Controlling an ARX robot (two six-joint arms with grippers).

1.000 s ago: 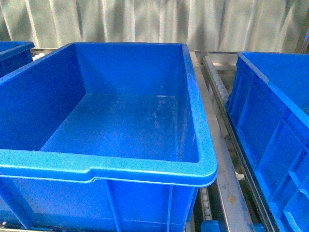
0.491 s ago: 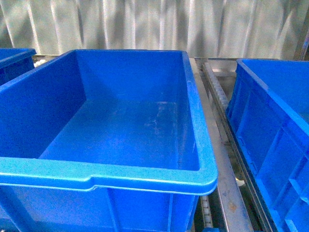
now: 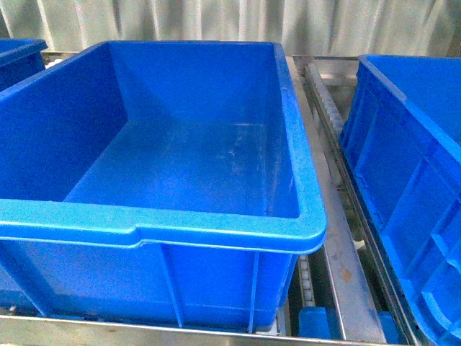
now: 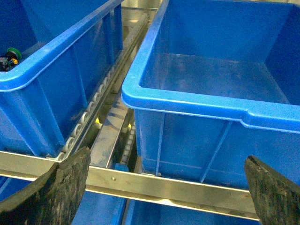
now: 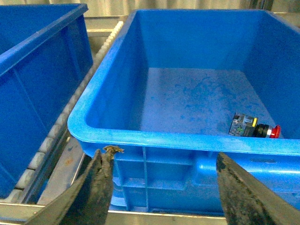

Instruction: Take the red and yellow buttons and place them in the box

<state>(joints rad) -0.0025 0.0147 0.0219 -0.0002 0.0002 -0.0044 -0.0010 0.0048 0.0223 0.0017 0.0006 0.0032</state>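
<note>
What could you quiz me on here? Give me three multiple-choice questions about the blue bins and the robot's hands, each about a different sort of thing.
1. Where does the red-capped button lie?
A. on the metal rail
B. on the floor of a blue bin, on its side
C. between the right hand's fingers

2. What colour is the cap that peeks out of the bin in the left wrist view?
A. green
B. yellow
C. white

3. What state is the big middle bin in, seen from the front?
A. half full of buttons
B. covered by a lid
C. open, nothing showing inside

Answers:
1 B: the right wrist view shows the red button lying on its side on the floor of the bin.
2 A: a green cap shows at the edge of that bin.
3 C: the middle bin shows only its bare floor.

Both the left hand and the right hand are open and hold nothing.
</note>
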